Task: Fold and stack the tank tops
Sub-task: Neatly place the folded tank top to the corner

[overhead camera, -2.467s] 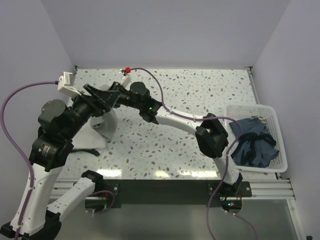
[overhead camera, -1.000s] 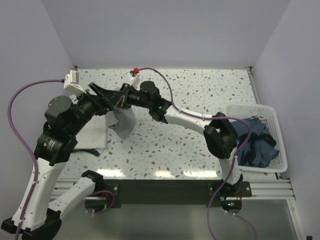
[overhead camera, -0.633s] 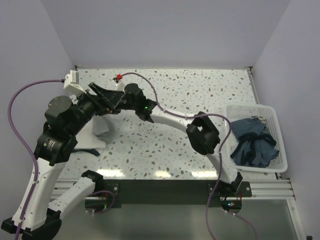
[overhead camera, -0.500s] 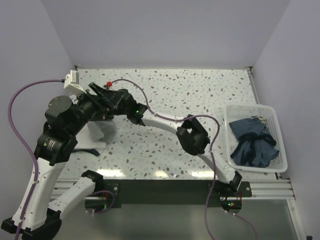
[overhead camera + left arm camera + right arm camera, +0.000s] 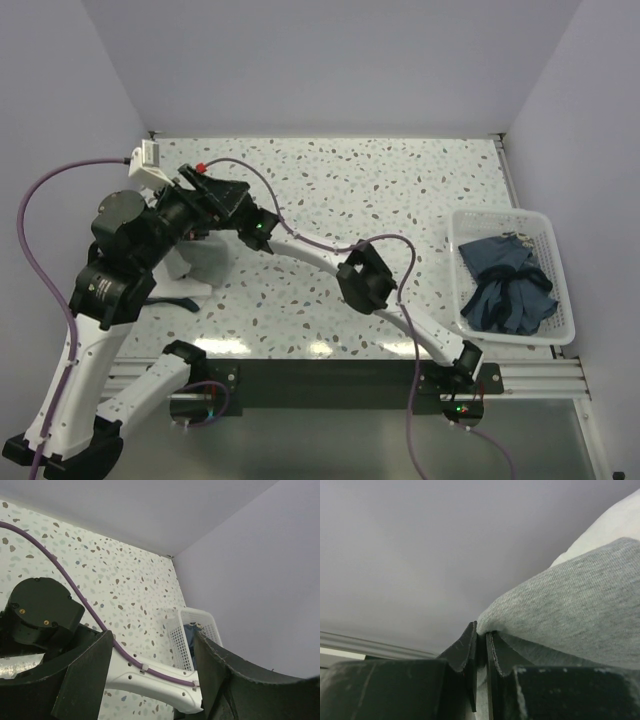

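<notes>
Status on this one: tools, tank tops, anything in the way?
Left tool open, empty. Right tool shut on grey tank top. Basket of dark clothes far right, apart.

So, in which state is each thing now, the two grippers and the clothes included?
left gripper: open, nothing between its fingers.
right gripper: shut on an edge of the grey tank top.
grey tank top: pinched at a fold, not laid flat.
white tank top: behind the grey one, mostly hidden.
basket: upright, holding crumpled dark blue clothes.
</notes>
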